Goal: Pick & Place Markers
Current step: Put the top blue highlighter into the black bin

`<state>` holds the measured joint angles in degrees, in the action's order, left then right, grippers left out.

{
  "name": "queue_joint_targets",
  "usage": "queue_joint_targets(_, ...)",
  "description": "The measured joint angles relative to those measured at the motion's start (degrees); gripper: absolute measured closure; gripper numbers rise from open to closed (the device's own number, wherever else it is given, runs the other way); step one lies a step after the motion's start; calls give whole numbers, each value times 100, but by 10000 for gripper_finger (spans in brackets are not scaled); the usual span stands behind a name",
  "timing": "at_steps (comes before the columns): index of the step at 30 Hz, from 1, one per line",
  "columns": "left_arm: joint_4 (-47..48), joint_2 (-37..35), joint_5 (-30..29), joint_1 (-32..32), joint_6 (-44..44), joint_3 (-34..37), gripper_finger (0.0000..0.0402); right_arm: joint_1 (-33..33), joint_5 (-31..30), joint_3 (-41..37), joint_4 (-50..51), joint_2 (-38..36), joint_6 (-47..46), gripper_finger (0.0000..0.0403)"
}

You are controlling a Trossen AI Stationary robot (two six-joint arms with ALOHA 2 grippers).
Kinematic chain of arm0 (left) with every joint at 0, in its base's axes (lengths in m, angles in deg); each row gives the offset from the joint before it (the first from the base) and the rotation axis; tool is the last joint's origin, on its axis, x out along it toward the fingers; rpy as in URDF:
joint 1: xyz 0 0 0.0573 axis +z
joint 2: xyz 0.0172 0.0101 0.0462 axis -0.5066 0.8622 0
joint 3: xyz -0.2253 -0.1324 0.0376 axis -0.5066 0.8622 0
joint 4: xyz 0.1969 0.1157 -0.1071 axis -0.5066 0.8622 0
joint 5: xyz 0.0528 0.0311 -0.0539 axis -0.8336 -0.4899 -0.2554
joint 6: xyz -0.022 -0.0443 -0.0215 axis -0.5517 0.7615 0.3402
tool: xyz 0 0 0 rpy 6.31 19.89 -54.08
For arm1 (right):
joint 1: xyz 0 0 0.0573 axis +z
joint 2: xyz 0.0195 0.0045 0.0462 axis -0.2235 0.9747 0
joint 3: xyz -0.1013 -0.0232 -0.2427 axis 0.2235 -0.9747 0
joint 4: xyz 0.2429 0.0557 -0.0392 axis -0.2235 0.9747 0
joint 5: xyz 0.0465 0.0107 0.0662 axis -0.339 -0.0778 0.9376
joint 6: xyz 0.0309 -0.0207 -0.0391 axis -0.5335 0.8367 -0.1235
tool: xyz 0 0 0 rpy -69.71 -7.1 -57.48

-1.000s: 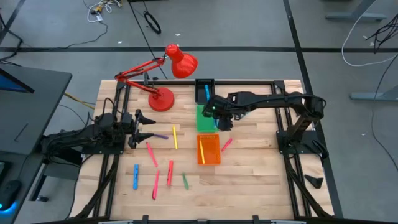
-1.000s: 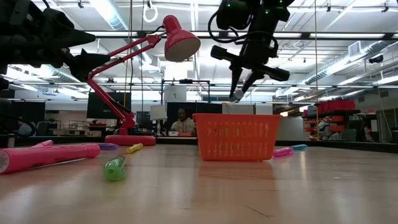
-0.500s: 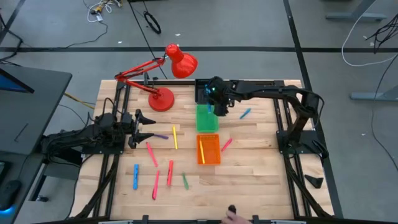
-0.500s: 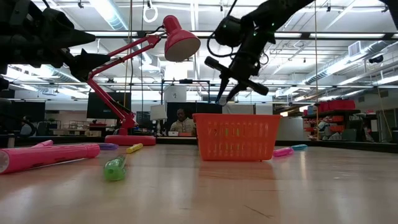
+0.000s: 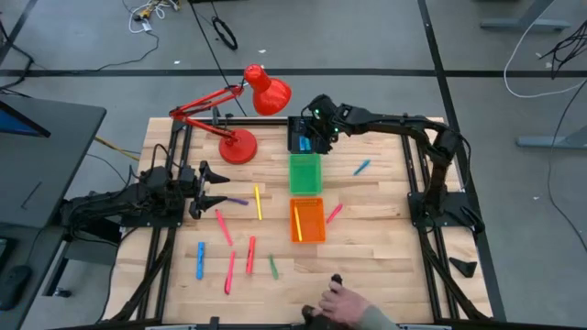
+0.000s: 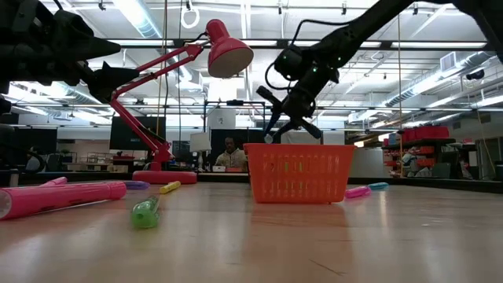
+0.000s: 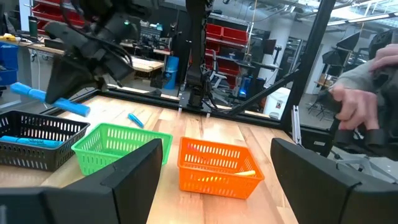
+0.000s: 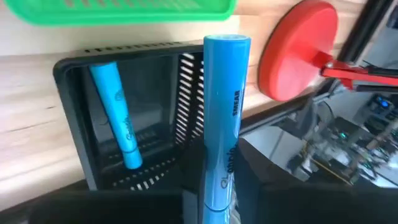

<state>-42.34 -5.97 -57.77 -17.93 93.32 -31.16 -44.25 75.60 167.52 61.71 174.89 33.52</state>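
- Jaws of my right gripper (image 5: 310, 139) are clamped on a blue marker (image 8: 222, 134), held over the black tray (image 5: 301, 122) at the far edge of the counter (image 5: 385, 257).
- Inside that black tray one more blue marker (image 8: 117, 117) lies along the bottom, as my right wrist view shows.
- Next in the row, nearer the front, sits the green tray (image 5: 304, 173), then the orange tray (image 5: 308, 221), which holds an orange-yellow marker (image 5: 298, 224) against its left wall.
- To the right of the trays, a loose blue marker (image 5: 362, 168) lies on the bare wood, and a pink marker (image 5: 334, 212) lies just beside the orange tray.
- My left gripper (image 5: 213, 189) hovers at the left side of the counter with its jaws spread wide and nothing between them.
- Just in front of it lie a purple marker (image 5: 238, 201) and a yellow marker (image 5: 258, 203).
- Nearer the front edge are scattered three more pink markers (image 5: 224, 226) (image 5: 250, 254) (image 5: 229, 272), a blue one (image 5: 200, 260) and a green one (image 5: 272, 267).
- Beside the black tray stands a red desk lamp (image 5: 240, 145), its shade tipped toward the tray.
- At the front edge of the counter, a person's hand (image 5: 347, 304) shows, well apart from both my arms.
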Motion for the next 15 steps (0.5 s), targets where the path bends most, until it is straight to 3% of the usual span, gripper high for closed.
queue_joint_targets(10,0,2,1,-1,2,0,94,-357,169,1630,229,1132,-69,354)
queue_joint_targets(15,0,1,2,-1,0,0,94,-391,167,1767,436,1179,-160,354)
